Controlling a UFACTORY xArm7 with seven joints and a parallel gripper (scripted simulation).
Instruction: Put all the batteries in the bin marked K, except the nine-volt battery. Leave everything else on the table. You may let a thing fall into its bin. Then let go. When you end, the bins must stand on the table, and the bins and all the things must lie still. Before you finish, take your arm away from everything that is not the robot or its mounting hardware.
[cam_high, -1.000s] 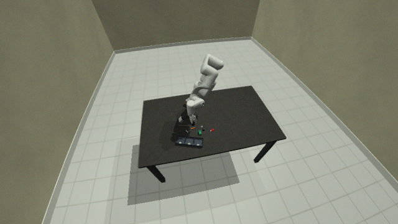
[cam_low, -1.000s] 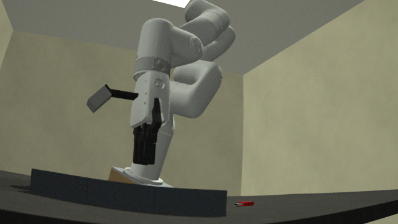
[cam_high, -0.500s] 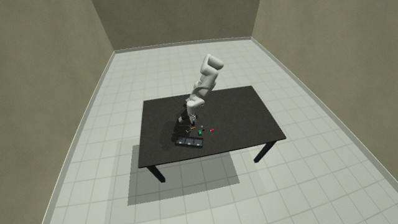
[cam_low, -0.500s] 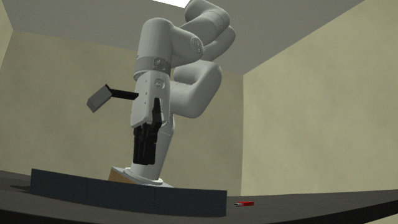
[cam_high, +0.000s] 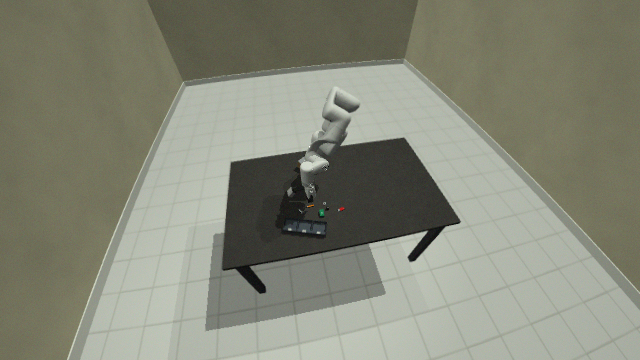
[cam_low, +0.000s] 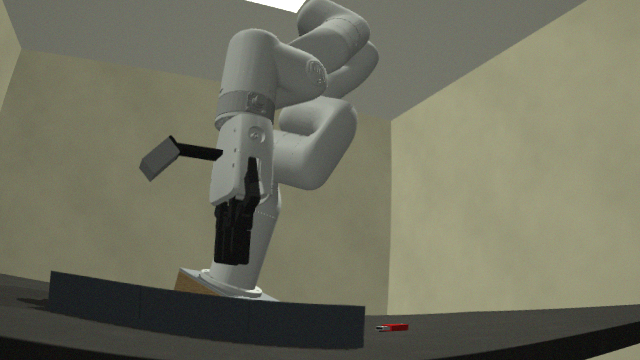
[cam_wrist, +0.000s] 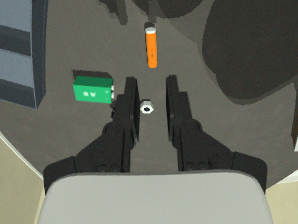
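Observation:
My gripper (cam_wrist: 152, 90) hangs above the table, its fingers a little apart with nothing between them. In the wrist view a small white nut (cam_wrist: 147, 106) lies on the table right below the gap. An orange cylindrical battery (cam_wrist: 152, 47) lies just beyond the fingertips. A green nine-volt battery (cam_wrist: 93, 88) lies left of the left finger. The dark blue bin (cam_wrist: 23, 30) is at the left edge. In the top view the gripper (cam_high: 302, 200) is just behind the bin (cam_high: 305, 228), beside the orange battery (cam_high: 310, 205) and the green battery (cam_high: 321, 213).
A small red thing (cam_high: 341, 209) lies on the table right of the others, and it also shows in the exterior view (cam_low: 392, 327). The arm's base stands behind the bin (cam_low: 200, 312).

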